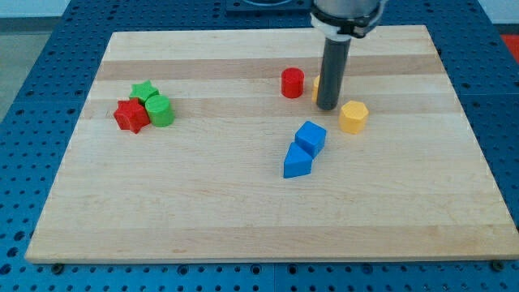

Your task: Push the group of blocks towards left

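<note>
A: Looking for the group to push left. Where, seen from my tip (pixel 328 106)?

B: Well apart, toward the view's left: red star (pixel 130 116), green star (pixel 144 92) and green cylinder (pixel 160 109), pressed together near the left edge of the table (pixel 243 235). Probably the meant group (the tightest cluster here).

A: And around my tip itself?

B: Just beside a yellow block (pixel 317 88), mostly hidden behind the rod. Between a red cylinder (pixel 292 83) to the left and a yellow hexagon (pixel 353 116) to the right. Above a blue cube (pixel 310 137), which touches a blue wedge (pixel 298 161).

A: Any hand to report, apart or together?

B: No hand at all, just a straight rod; nothing to part or clamp.

A: Long axis of the trio? Pointing anywhere?

B: Compact, roughly a triangle, a little wider left to right, green cylinder on the right flank. No clear heading.

A: So, for the coming move?

B: Judging from this, already on the correct side, to the group's right, but far off. Needs a long leftward run, passing below the red cylinder, to meet the green cylinder first.
</note>
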`<state>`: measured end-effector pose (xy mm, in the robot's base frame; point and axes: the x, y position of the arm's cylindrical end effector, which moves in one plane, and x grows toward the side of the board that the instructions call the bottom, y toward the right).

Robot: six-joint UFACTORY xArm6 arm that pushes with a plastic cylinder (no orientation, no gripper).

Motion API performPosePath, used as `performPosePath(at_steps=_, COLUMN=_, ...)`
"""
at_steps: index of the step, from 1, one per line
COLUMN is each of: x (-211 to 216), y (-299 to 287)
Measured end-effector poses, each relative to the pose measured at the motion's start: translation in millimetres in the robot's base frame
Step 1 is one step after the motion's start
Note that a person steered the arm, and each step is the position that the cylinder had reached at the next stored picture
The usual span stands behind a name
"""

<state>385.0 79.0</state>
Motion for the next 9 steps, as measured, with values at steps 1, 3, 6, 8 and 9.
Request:
performPosePath(at_steps=1, x=-9, y=-20)
performPosePath(at_steps=3, x=-58, y=12)
performPosePath(at_steps=6, x=-51, y=91)
performPosePath(at_steps=8, x=-33, y=87)
performPosePath(at_steps=9, x=-16, y=86)
